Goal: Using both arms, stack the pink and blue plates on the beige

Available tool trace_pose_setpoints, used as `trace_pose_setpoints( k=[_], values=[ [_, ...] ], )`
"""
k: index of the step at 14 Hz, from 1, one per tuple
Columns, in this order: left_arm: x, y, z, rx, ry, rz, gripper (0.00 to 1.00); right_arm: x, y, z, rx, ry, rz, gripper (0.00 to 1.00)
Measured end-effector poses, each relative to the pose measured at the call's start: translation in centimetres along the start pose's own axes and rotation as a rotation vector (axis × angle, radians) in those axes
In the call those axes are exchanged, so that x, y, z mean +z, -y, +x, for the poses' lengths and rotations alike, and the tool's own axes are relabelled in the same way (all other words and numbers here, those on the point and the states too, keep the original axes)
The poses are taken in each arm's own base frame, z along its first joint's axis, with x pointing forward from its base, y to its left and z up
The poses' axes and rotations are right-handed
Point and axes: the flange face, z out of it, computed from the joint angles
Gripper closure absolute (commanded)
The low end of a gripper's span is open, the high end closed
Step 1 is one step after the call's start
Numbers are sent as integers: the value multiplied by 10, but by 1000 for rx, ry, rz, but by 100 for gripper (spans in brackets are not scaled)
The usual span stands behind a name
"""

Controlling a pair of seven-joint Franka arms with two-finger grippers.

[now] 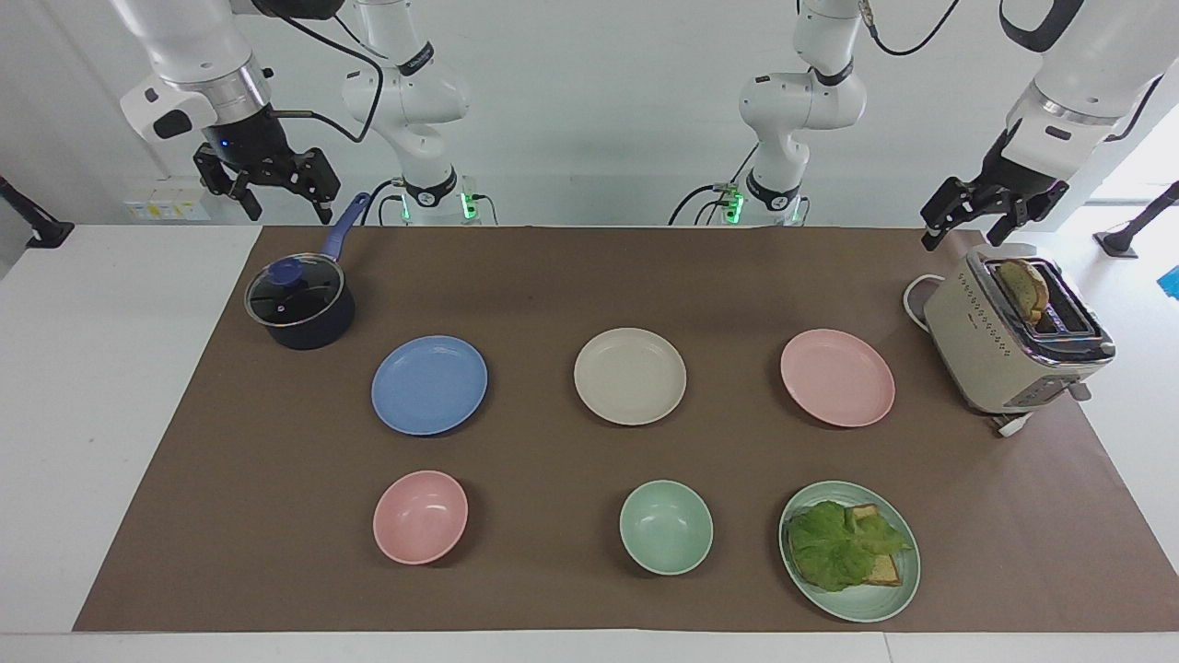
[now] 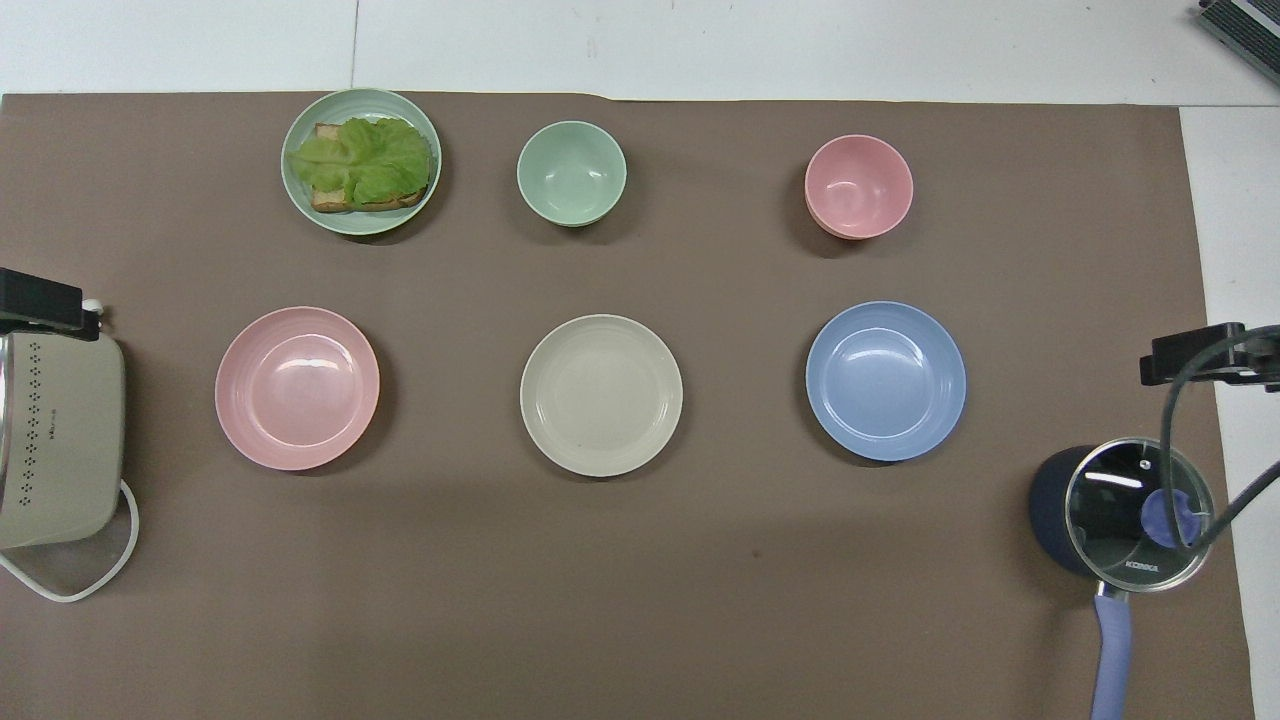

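Plates for the stack lay in one row across the brown mat (image 1: 589,276), and the beige plate (image 1: 630,376) in the middle serves as the landmark for everything else. Beside the beige plate, toward the left arm's end of the table, sat the pink plate (image 1: 837,378); beside it toward the right arm's end sat the blue plate (image 1: 429,384). All three lay flat, well apart from each other, with nothing on them. Farther from the robots than the beige plate stood a green bowl (image 1: 665,527), with a pink bowl (image 1: 420,517) toward the right arm's end and a green plate (image 1: 898,589) carrying lettuce (image 1: 838,548) and bread (image 1: 886,571) toward the left arm's end. A cream toaster (image 1: 999,354) with a slice in its slot stood past the pink plate at the left arm's end of the mat. A dark saucepan (image 1: 309,327) with a glass lid stood past the blue plate at the right arm's end, slightly nearer to the robots than the beige plate. The left gripper (image 1: 972,221) hung raised over the toaster, its claw spread wide and holding nothing. The right gripper (image 1: 276,198) hung raised over the far side of the saucepan, its claw likewise wide and empty.
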Motion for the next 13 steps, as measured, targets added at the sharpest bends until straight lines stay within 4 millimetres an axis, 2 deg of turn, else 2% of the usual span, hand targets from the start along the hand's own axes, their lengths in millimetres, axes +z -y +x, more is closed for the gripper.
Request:
trace_pose_setpoints(
  k=[5,7,10,13],
  values=[
    [1,0,0,0,4,0,0,0,0,0,0,0,0,0],
    [10,0,-1,-1,23,1,0,0,0,0,0,0,0,0],
    [35,5,1,-10,56,2,0,0,0,0,0,0,0,0],
    [79,10,6,-19,62,2,0,0,0,0,0,0,0,0]
  ],
)
